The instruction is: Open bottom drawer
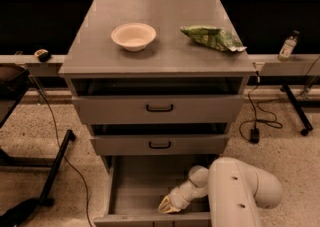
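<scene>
Bottom drawer open at the foot of the grey cabinet point(160, 58) — robot arm point(242, 191) reaching in.
The white arm bends in from the lower right. The bottom drawer point(142, 183) stands pulled out, bare grey inside. On the cabinet top lie a green snack bag point(212, 37) and a cream bowl point(133, 36). The gripper point(167, 205) sits low inside the drawer, just behind its front panel — how far open it is, I cannot tell, but it grasps nothing.
</scene>
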